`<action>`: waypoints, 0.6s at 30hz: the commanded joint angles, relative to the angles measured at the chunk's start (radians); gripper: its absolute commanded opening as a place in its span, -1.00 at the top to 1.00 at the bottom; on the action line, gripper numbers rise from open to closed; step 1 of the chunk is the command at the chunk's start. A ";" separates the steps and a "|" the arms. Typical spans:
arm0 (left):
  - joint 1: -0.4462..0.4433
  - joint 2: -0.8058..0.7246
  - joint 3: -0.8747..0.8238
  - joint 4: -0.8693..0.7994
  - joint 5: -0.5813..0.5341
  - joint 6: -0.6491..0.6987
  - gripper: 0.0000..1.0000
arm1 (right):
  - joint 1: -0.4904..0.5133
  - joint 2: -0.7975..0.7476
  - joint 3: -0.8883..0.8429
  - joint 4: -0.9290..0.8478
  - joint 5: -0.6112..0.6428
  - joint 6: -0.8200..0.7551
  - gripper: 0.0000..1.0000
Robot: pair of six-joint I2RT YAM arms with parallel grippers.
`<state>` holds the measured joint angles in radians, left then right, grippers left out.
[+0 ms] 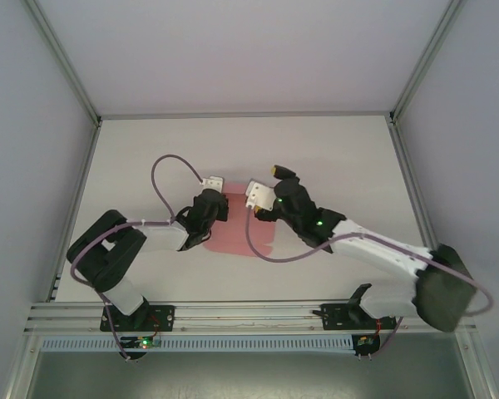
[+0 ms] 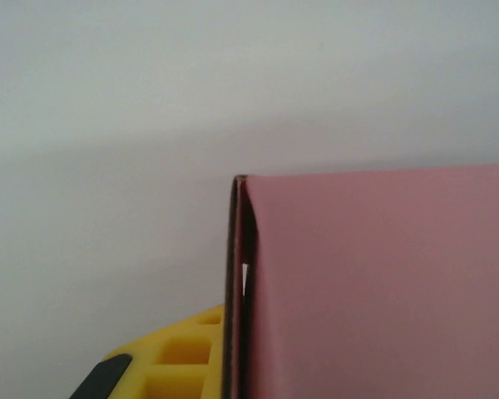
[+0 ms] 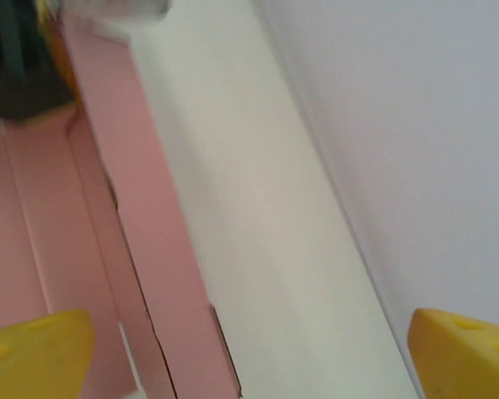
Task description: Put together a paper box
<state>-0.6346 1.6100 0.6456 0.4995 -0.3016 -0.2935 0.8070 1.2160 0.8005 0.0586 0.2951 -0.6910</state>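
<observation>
- Close against the left wrist lens, the paper box (image 2: 374, 283) rises as a pink panel filling the lower right of the frame, its folded edge doubled.
- Left gripper (image 1: 212, 206) is clamped on that panel: one yellow finger (image 2: 179, 353) lies flush against it, the other hidden behind the card.
- Right gripper (image 3: 249, 341) hangs with jaws wide and nothing between them, the pink sheet's edge at lower left.
- Seen from above, the box lies mid-frame on the white table (image 1: 333, 158), between both grippers.
</observation>
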 commanded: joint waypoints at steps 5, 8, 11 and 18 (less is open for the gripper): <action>0.008 -0.208 0.051 -0.040 0.085 -0.031 1.00 | -0.238 -0.323 -0.031 0.008 -0.230 0.569 -0.96; 0.032 -0.263 0.086 -0.135 0.129 -0.109 1.00 | -0.468 -0.365 -0.029 -0.080 -0.513 0.714 -0.97; 0.048 -0.292 0.095 -0.164 0.204 -0.153 1.00 | -0.608 -0.335 -0.075 -0.003 -0.860 0.719 -0.97; 0.061 -0.328 0.169 -0.340 0.340 -0.149 1.00 | -0.618 -0.155 0.057 -0.091 -1.159 0.505 -0.91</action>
<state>-0.5869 1.3151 0.7803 0.2626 -0.0406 -0.4129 0.1921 1.0264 0.7841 -0.0021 -0.6422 -0.1307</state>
